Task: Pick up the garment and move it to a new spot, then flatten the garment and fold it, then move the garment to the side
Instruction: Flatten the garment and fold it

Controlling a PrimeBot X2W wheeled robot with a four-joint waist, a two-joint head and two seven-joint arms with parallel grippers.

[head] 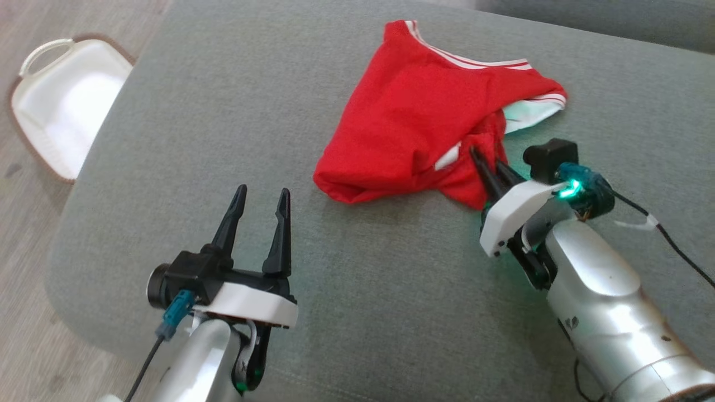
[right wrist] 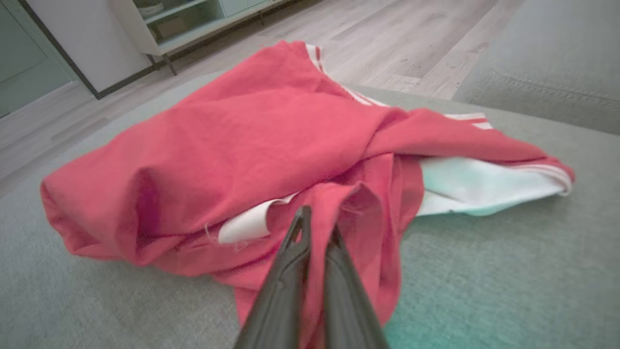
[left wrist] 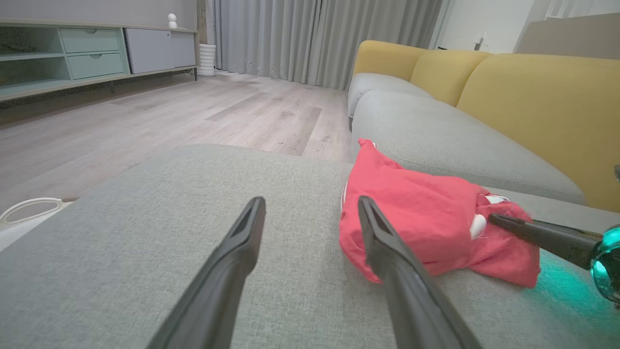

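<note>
The right end effector (head: 487, 162) is closed on a raised fold at the near right edge of the garment (head: 413, 123), with red cloth pinched between its fingers; this is the nearer arm. The left end effector (head: 262, 195) is open and empty, near the garment's left end but apart from it. The garment lies crumpled on the grey sofa seat (head: 363, 290), ahead of both arms, long axis running near-left to far-right. It is red, with white-striped trim and pale lining exposed.
</note>
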